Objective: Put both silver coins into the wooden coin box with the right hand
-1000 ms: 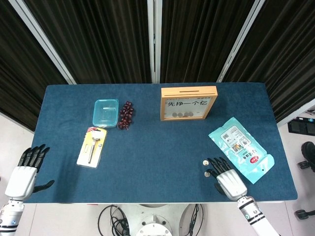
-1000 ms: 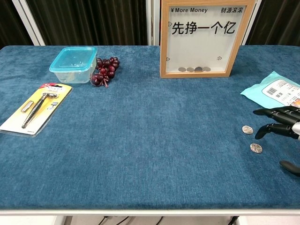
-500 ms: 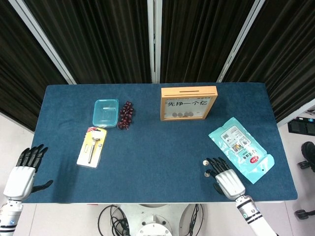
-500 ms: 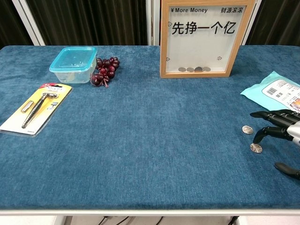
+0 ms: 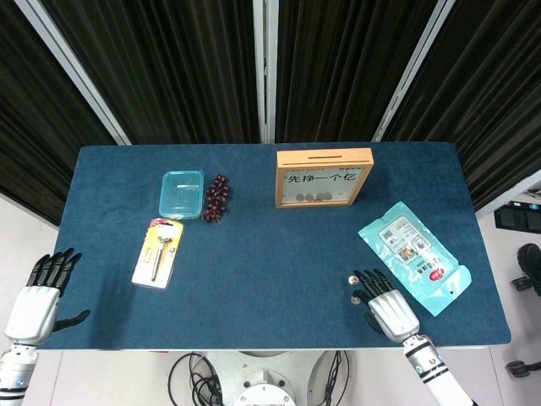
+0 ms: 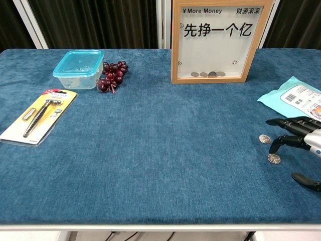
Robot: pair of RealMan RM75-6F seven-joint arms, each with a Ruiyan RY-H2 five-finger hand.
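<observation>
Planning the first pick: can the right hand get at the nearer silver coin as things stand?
Probably yes. The right hand is open, its fingertips just over the nearer coin, with only bare cloth around it.

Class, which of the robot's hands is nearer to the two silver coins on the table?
The right hand: its fingers reach right beside the silver coins. The left hand hangs off the table's opposite near corner, far from them.
</observation>
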